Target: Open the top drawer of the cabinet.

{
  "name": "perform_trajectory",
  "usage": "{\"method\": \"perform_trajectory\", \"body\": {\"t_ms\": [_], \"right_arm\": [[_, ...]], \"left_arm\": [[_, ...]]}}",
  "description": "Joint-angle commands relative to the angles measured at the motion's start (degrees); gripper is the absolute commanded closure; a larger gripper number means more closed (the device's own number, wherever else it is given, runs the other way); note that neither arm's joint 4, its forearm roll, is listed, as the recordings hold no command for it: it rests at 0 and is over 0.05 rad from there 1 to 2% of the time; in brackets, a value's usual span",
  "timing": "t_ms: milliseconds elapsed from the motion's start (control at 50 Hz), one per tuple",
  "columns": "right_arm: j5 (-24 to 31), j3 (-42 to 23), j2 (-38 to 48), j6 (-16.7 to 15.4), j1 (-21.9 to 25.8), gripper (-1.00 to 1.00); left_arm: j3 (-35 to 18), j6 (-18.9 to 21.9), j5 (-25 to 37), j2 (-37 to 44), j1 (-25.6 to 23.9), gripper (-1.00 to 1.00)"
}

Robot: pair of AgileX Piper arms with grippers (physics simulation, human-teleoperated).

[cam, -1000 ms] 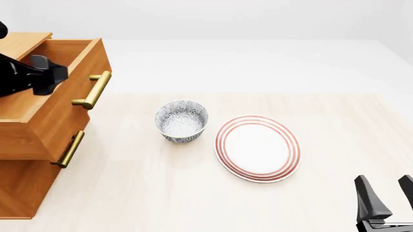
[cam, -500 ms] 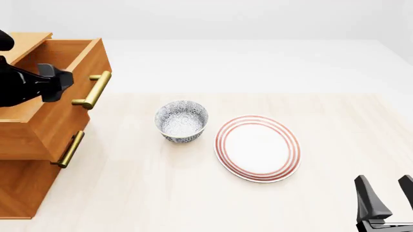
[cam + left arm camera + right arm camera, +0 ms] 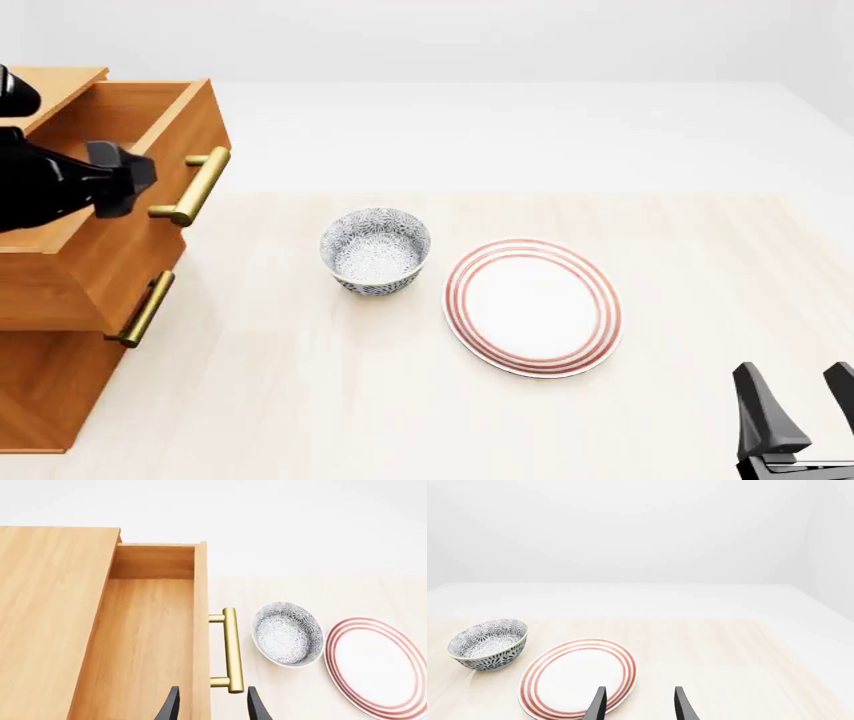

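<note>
The cabinet stands at the table's left edge. Its top drawer is pulled out toward the table's middle, and the left wrist view shows the bare wood inside the drawer. The brass bar handle sticks out from the drawer front. My left gripper hovers open above the drawer's front edge, holding nothing and clear of the handle. My right gripper stands open and empty at the near right corner.
A patterned blue-white bowl sits right of the cabinet, with a red-ringed white plate beside it. The second drawer's brass handle shows below the open drawer. The table's far edge runs behind the bowl.
My left gripper has drifted a little to the right over the drawer's front. The drawer, the bowl, the plate and the right arm have stayed put.
</note>
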Motion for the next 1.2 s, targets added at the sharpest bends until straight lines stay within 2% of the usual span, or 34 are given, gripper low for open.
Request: {"method": "perform_trajectory", "body": {"t_ms": [20, 1200], "right_arm": [[0.00, 0.00, 0.01, 0.00, 0.00, -1.00], [0.00, 0.00, 0.00, 0.00, -0.01, -1.00]], "left_arm": [[0.63, -0.42, -0.87, 0.80, 0.16, -1.00], [3.39, -1.86, -6.97, 6.05, -2.00, -1.00]]}}
